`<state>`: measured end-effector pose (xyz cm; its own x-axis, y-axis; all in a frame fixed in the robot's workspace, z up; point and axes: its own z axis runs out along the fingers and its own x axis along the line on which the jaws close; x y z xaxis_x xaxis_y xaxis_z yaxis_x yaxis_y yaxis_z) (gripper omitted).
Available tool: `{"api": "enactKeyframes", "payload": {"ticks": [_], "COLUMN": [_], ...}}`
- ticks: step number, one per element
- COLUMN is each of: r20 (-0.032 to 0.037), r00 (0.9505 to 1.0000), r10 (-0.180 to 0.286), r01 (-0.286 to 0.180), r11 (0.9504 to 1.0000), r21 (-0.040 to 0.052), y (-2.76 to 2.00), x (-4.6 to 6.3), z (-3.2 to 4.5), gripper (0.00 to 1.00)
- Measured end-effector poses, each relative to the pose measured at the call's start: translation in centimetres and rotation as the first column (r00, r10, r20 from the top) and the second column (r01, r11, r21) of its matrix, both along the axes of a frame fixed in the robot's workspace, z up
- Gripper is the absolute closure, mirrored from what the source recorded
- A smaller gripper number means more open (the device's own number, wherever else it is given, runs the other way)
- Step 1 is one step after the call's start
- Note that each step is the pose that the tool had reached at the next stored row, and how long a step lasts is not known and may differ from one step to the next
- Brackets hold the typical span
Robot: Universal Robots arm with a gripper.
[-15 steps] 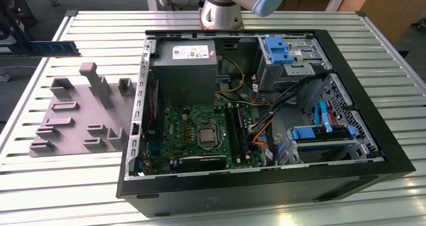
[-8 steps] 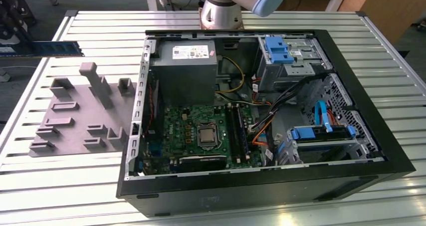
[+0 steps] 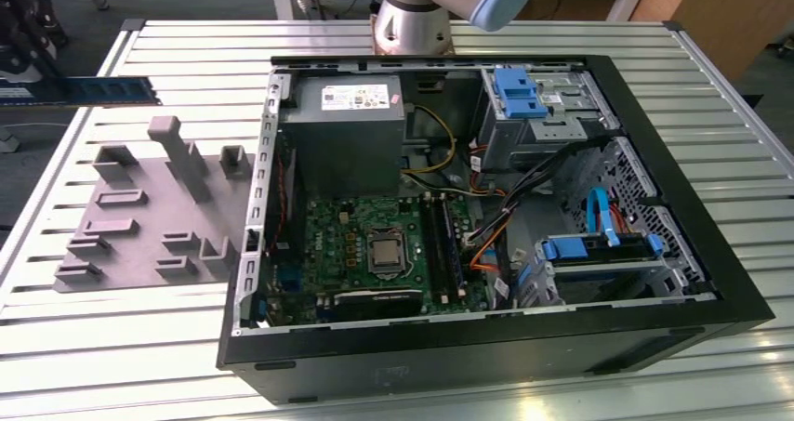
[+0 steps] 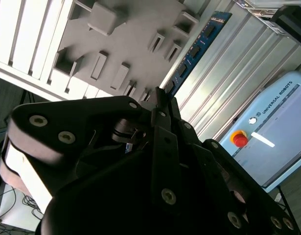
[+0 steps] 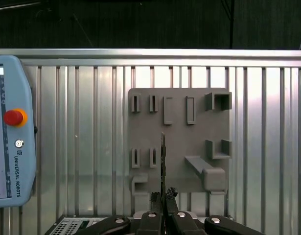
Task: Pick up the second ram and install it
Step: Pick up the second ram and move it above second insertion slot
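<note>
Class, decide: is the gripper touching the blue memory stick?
Touching. In the first wrist view the gripper clamps both sides of the memory stick, seen edge-on with no gap. The second wrist view shows the stick jutting from its fingertips.

Shiny metal table [image 3: 199, 49], matt grey plate [image 3: 139, 224] — matt black tool [image 5: 163, 196]

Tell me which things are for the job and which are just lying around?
For the job: second ram, held in the gripper; green motherboard inside the computer case.
Just lying about: grey holder plate; control pendant; blue drive brackets.
</note>
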<state>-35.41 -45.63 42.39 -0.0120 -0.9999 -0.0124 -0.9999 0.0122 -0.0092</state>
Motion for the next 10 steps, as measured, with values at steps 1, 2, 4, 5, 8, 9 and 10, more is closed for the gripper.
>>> {"api": "enactKeyframes", "payload": {"ticks": [1, 2, 4, 5, 8, 9, 10], "r20": [-0.0001, -0.0001, -0.0001, -0.0001, -0.0001, -0.0001, -0.0001], "r00": [1.0, 1.0, 1.0, 1.0, 1.0, 1.0, 1.0], "r10": [0.0, 0.0, 0.0, 0.0, 0.0, 0.0, 0.0], "r01": [0.0, 0.0, 0.0, 0.0, 0.0, 0.0, 0.0], "r11": [1.0, 1.0, 1.0, 1.0, 1.0, 1.0, 1.0], "r21": [-0.0001, 0.0, 0.0, 0.0, 0.0, -0.0001, 0.0], "y": [0.0, 0.0, 0.0, 0.0, 0.0, 0.0, 0.0], "x": [0.04, 0.09, 0.2, 0.26, 0.44, 0.51, 0.57], "z": [0.01, 0.0, 0.0, 0.0, 0.01, 0.01, 0.0], "gripper": [0.86, 0.86, 0.86, 0.86, 0.86, 0.86, 0.86]}}
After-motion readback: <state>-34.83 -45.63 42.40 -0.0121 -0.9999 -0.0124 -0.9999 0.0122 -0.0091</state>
